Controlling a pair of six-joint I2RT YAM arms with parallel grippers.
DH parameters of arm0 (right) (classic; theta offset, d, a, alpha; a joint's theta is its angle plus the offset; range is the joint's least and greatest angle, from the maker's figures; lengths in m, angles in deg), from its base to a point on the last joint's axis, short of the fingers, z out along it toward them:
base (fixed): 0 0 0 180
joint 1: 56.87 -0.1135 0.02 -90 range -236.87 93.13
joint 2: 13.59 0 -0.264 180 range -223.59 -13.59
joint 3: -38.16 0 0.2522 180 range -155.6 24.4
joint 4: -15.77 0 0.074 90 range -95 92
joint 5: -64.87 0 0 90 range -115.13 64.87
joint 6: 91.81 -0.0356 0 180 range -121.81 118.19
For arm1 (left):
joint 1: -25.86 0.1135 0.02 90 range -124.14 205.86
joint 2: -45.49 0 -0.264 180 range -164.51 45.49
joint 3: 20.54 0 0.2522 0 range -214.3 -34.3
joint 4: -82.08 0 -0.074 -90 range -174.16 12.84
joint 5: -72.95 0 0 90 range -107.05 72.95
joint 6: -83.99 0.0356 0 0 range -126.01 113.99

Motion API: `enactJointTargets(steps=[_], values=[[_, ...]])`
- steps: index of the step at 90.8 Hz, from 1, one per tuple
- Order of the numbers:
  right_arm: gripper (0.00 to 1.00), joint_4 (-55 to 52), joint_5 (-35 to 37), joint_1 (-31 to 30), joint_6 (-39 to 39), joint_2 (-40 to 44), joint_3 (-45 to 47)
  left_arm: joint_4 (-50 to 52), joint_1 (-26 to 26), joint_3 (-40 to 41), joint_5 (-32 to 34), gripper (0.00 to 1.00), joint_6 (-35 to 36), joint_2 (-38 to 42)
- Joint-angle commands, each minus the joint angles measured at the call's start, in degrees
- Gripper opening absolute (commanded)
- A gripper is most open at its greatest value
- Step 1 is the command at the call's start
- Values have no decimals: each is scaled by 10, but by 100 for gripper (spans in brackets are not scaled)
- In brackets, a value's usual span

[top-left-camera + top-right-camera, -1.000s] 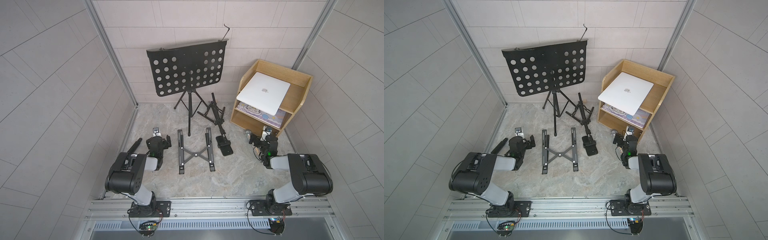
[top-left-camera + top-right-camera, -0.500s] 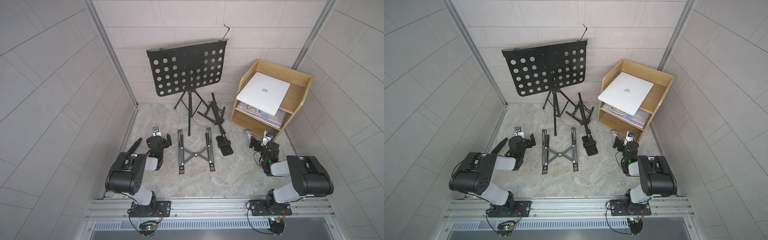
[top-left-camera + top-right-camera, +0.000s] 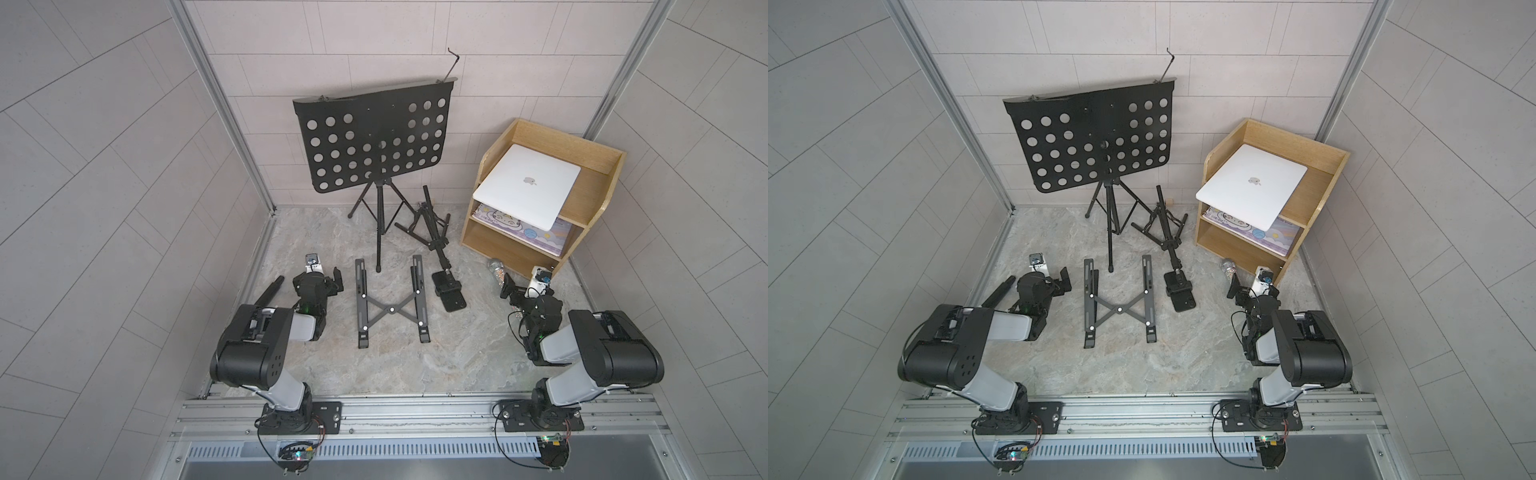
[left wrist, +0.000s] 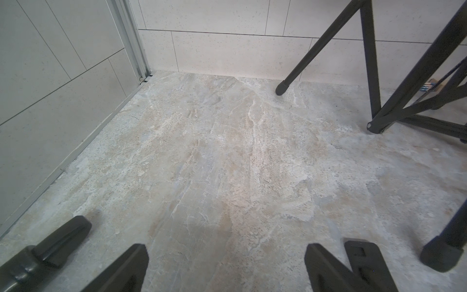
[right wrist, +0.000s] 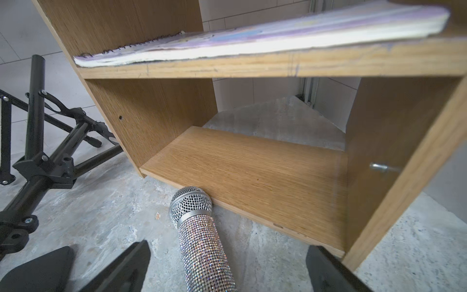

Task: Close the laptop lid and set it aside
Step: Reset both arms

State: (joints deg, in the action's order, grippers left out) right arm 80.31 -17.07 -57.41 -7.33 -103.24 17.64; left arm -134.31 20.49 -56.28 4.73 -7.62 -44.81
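Laptop [image 3: 536, 203] shut, on top shelf of wooden rack [image 3: 598, 199] — up beyond right jaws, well apart. Laptop lid [image 3: 1246, 195]: grey apple logo, no legible text. Right jaws spread wide — rhinestone microphone [image 5: 202, 240] on desk [image 5: 106, 220] between tips, ungripped. Left jaws spread wide, empty.

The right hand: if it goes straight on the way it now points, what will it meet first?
Probably the glittery microphone lying between the right hand's open fingers; then the wooden shelf's bottom board. Height is unclear.
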Motion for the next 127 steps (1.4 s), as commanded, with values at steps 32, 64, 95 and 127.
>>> enactJointTargets(steps=[32,64,95,127], values=[[100,26,11,-9,11,-5,4,-14,3,-7,-8,100,-2,4],[100,24,10,-10,13,-5,4,-14,3,-7,-9,100,-2,4],[100,26,7,-15,22,-6,3,-14,3,-7,-8,100,-2,4],[100,26,11,-26,35,-9,-1,-14,3,-7,-8,100,-2,4]])
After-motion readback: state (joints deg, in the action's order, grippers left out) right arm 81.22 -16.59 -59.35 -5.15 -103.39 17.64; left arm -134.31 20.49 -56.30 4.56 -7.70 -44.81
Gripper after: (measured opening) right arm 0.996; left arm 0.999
